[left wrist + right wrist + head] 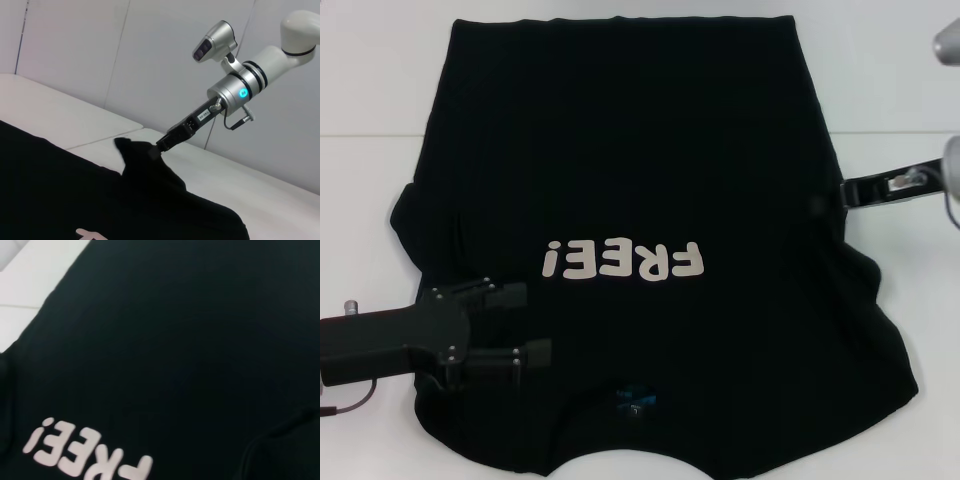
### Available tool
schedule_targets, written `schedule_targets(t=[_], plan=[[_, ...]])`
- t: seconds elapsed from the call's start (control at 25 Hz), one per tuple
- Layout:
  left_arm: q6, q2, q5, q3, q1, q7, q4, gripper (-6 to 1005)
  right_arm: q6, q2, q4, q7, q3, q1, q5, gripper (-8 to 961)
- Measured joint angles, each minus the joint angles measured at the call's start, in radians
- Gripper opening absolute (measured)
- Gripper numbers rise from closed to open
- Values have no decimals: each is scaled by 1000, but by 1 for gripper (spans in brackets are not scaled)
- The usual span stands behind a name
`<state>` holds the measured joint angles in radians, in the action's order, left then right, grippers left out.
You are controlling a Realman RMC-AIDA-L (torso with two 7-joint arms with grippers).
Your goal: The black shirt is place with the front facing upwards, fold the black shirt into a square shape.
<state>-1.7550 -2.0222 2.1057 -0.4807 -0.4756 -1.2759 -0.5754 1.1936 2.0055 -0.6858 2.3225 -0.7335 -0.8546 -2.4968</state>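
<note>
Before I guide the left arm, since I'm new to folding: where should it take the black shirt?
Probably at the sleeve edge of the black shirt on the robot's left, coming in from that side. The cloth bunches there beside the left pincer, giving a fold to pinch; the right pincer meets the opposite edge.

One black shirt, one white table, two claws: left claw, right claw.

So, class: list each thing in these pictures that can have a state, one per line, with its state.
black shirt: spread face up on the white table, lettering showing, right edge lifted into a peak.
left gripper: jaws open, over the shirt's left sleeve area near the collar.
right gripper: jaws shut on the shirt's right edge, holding it raised.
</note>
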Motion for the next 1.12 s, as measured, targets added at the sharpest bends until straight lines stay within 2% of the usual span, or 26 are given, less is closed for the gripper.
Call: schedule_targets(t=[0.12, 0.24, 0.36, 0.68, 0.8, 0.88, 1.0, 1.12], plan=[[0, -3, -1, 1, 0, 0, 2, 921, 2, 12, 8, -13, -1, -13, 6, 48], [0, -4, -1, 1, 0, 0, 3, 921, 18, 15, 33, -41, 0, -21, 39, 64], [0, -6, -1, 1, 0, -2, 3, 921, 31, 14, 65, -98, 5, -7, 142, 80], [0, -9, -5, 3, 0, -16, 11, 922, 48, -11, 128, -224, 11, 84, 390, 413], [0, -10, -23, 10, 0, -78, 11, 922, 62, -20, 128, -287, 20, 138, 448, 536], [-8, -8, -39, 27, 0, -144, 11, 921, 93, -25, 128, -370, 31, 175, 481, 580], [-28, 4, -53, 59, -2, -273, 11, 921, 153, -27, 127, -526, 46, 234, 509, 646], [-14, 30, -53, 76, -8, -433, 9, 921, 209, -20, 123, -696, 66, 294, 517, 711]])
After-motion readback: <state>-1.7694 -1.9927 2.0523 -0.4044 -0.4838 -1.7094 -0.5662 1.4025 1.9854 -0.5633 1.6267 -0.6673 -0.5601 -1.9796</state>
